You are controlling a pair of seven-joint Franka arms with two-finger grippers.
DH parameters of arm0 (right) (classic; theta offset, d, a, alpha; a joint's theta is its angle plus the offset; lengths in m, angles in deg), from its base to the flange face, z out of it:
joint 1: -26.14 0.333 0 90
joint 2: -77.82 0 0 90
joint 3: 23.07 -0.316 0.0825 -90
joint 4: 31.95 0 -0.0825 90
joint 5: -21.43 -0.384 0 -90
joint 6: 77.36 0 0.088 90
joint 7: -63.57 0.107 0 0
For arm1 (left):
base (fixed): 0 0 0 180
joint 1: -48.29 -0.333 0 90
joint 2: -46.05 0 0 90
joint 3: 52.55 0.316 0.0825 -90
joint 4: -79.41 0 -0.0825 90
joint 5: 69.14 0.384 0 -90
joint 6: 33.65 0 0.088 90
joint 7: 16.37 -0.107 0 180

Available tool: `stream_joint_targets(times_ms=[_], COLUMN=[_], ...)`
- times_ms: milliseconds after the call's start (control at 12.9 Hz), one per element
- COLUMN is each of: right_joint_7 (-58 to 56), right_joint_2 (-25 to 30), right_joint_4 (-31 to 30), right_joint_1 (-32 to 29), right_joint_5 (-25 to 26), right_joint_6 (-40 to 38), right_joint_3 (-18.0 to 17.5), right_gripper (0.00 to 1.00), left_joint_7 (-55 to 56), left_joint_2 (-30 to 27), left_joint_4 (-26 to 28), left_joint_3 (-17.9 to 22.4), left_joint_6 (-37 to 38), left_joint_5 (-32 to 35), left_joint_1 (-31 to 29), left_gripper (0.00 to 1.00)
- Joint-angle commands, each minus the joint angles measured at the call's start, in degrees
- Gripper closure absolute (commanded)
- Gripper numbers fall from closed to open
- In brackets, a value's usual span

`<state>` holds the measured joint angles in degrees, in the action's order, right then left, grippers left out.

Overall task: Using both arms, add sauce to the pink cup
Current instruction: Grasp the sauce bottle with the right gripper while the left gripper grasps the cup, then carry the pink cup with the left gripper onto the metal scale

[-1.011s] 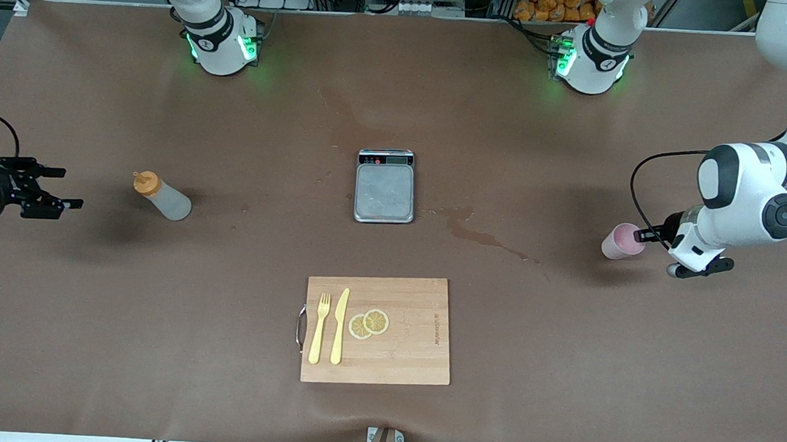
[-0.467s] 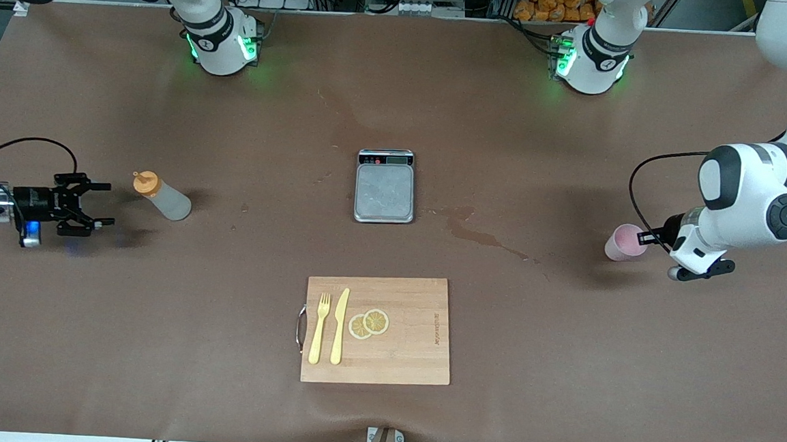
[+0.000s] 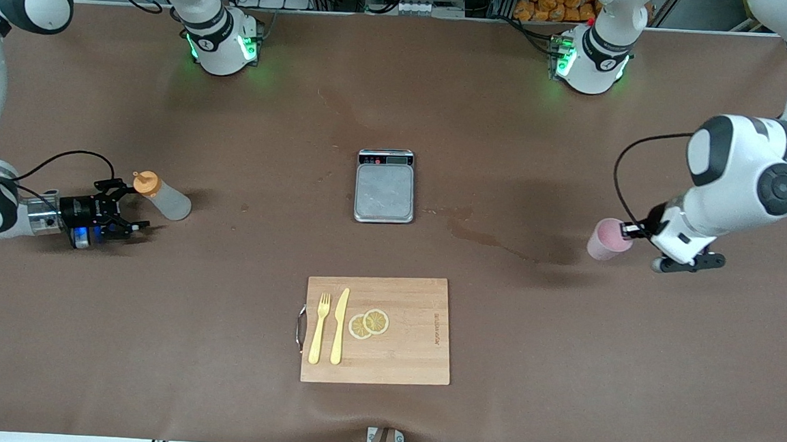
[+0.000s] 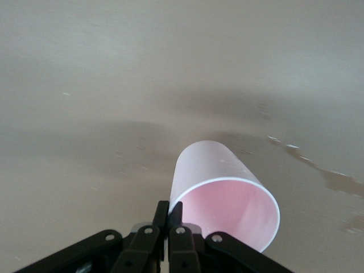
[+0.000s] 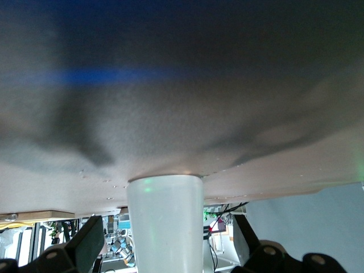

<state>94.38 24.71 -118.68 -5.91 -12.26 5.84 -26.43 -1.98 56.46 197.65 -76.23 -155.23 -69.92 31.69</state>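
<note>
The sauce bottle (image 3: 166,198), translucent whitish with an orange cap, stands on the brown table toward the right arm's end. My right gripper (image 3: 124,206) is open and low beside it, with one finger close to the cap. In the right wrist view the bottle's body (image 5: 165,222) sits between the spread fingers (image 5: 85,244), and the cap is out of sight. My left gripper (image 3: 630,230) is shut on the rim of the pink cup (image 3: 604,239) and holds it tilted well above the table toward the left arm's end. The left wrist view shows the fingertips (image 4: 162,213) pinching the cup's wall (image 4: 205,165).
A grey scale (image 3: 385,186) sits mid-table. Nearer the front camera lies a wooden cutting board (image 3: 412,359) with a yellow fork (image 3: 319,327), a knife (image 3: 339,326) and two lemon slices (image 3: 368,323). A wet stain (image 3: 488,239) runs between the scale and the cup.
My right gripper has come down from above the table's edge to the sauce bottle. My left gripper has carried the pink cup a little toward the scale.
</note>
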Motion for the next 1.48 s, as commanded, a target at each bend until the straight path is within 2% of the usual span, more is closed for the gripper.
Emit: stream_joint_targets(times_ms=[0,233,467,933,1011,1089,1244,1400], right_joint_7=[2.3,3.0,3.0,3.0,3.0,3.0,2.9,3.1], right_joint_2=[-0.3,-0.2,-0.2,-0.2,-0.2,-0.1,0.0,0.2], right_joint_4=[0.9,0.8,-0.3,-0.8,-0.8,-0.8,-0.7,-0.5], right_joint_1=[0.9,2.1,2.3,3.7,3.8,3.7,3.3,3.2], right_joint_5=[-1.2,-1.9,-2.0,-2.6,-2.6,-2.6,-2.6,-2.6], right_joint_6=[-1.6,-3.0,-4.0,-5.9,-6.0,-6.5,-7.4,-8.3], right_joint_3=[-0.4,-0.5,-0.7,-0.7,-0.7,-0.7,-0.6,-0.6], right_gripper=[0.0,0.0,0.0,0.0,0.03,0.09,0.35,0.52], left_joint_7=[6.8,15.6,25.5,39.0,40.5,42.8,47.0,51.2], left_joint_2=[-0.6,-0.7,1.7,12.4,13.7,14.3,17.1,20.0], left_joint_4=[-1.5,-2.9,-6.0,-15.4,-16.4,-16.7,-18.4,-21.2], left_joint_3=[-6.4,-14.7,-20.9,-21.3,-21.2,-21.0,-21.0,-20.4], left_joint_6=[2.8,5.0,6.1,5.9,5.9,5.7,5.3,5.3], left_joint_5=[-1.1,-1.1,-1.1,-1.1,-0.9,-0.8,-0.6,0.6], left_joint_1=[-0.3,-0.4,0.3,10.3,12.4,14.7,16.9,19.8], left_gripper=[1.0,1.0,1.0,1.0,1.0,1.0,1.0,1.0])
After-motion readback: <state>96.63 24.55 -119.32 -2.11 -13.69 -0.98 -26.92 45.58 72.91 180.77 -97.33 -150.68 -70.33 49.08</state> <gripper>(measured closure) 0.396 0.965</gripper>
